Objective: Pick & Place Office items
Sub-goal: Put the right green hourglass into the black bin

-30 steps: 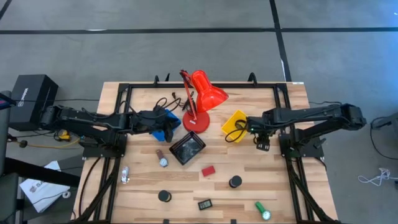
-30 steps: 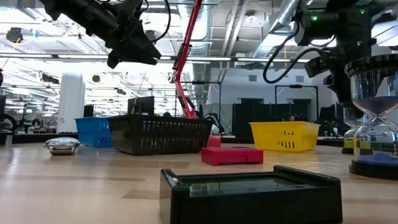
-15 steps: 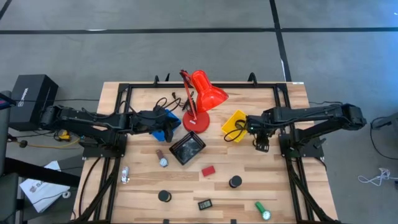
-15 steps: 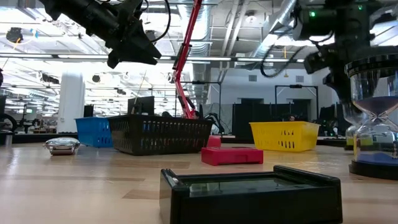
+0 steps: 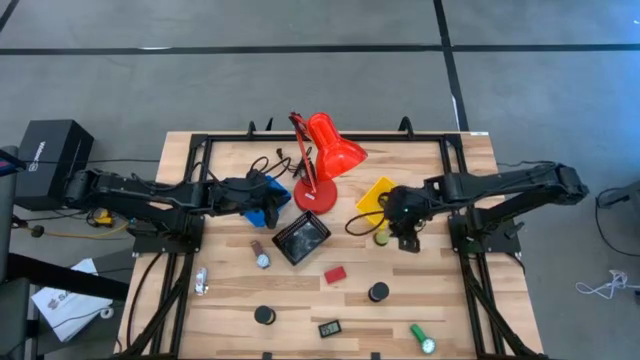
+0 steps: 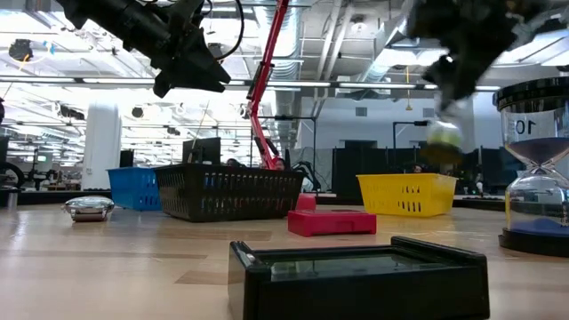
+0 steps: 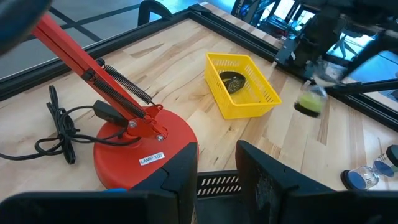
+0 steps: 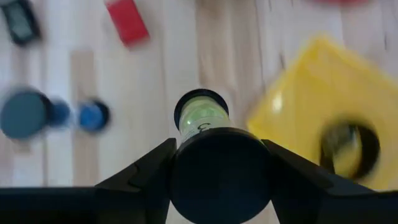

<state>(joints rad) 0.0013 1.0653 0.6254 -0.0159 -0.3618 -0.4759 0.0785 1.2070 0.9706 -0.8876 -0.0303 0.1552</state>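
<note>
My right gripper [image 5: 385, 228] is shut on a small hourglass with green sand and black end caps [image 8: 200, 115], held above the table just near of the yellow tray [image 5: 378, 193]. A black loop [image 7: 233, 81] lies in that tray. My left gripper [image 5: 268, 200] hangs open and empty above the blue tray [image 5: 262, 195]. A red block [image 5: 335, 273], a black disc [image 5: 264, 315], a small black rectangle [image 5: 329, 327], a green cylinder [image 5: 422, 338] and a larger hourglass [image 5: 378, 292] rest on the table's near half. My right gripper pinches the hourglass's black end cap [image 8: 221, 165] between its two fingers [image 8: 143, 180]. The rest of the hourglass sticks out beyond the fingertips. It hangs below the gripper, tilted and clear of the table, as the low view [image 6: 444, 133] shows.
The big red desk lamp [image 5: 325, 150] stands at the far middle with its round base [image 7: 140, 146] beside the black tray [image 5: 301, 236]. Silvery bits [image 5: 201, 282] and a small bottle [image 5: 261, 255] lie at the near left. A black frame [image 5: 200, 140] borders the table.
My right gripper has gone toward the table's left edge and a little toward the near edge, from the yellow tray's right side to its near side. The small green hourglass has gone with it and is lifted clear of the table.
</note>
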